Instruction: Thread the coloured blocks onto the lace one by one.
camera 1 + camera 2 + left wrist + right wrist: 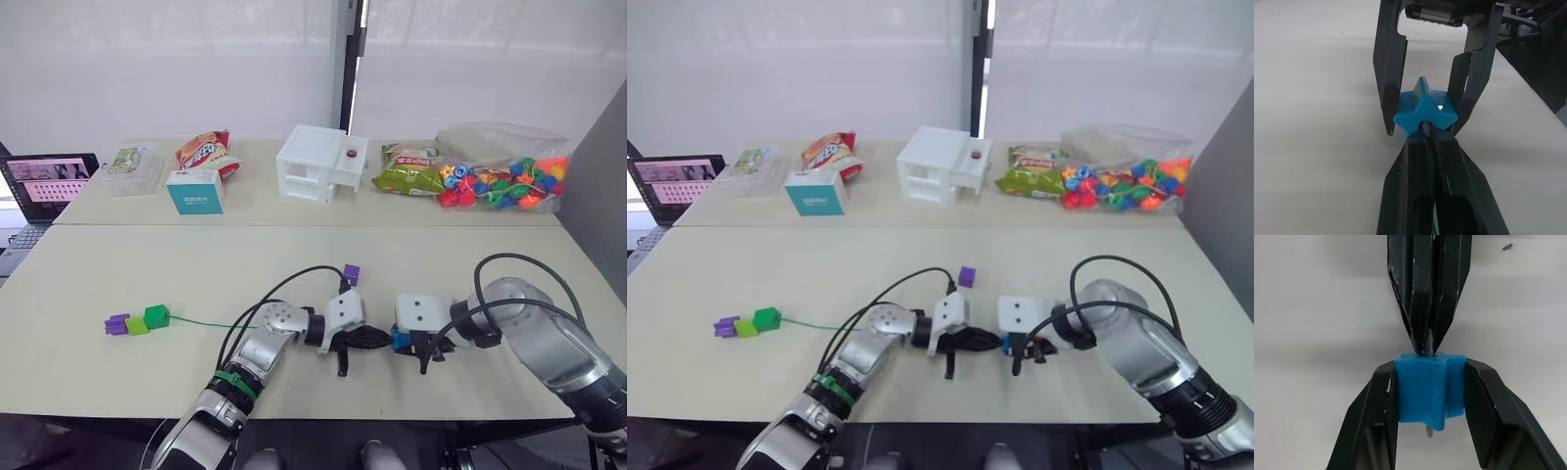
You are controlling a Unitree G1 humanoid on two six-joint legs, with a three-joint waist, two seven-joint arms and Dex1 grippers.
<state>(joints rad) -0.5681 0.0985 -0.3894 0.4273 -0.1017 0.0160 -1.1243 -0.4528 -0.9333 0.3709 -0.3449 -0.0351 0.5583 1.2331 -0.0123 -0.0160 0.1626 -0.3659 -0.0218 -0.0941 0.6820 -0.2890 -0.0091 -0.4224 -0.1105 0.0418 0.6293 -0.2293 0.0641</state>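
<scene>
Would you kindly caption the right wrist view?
Right gripper clamps blue plastic block; left gripper feeds the lace's grey tip through.

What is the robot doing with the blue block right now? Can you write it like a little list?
blue block: pinched between the right gripper's two fingers
lace tip: held by the shut left gripper, pushed through the block's hole and poking out the far side
already on the lace: purple, lime green and darker green blocks, side by side on the table
still loose: one purple block, beside the left arm
</scene>
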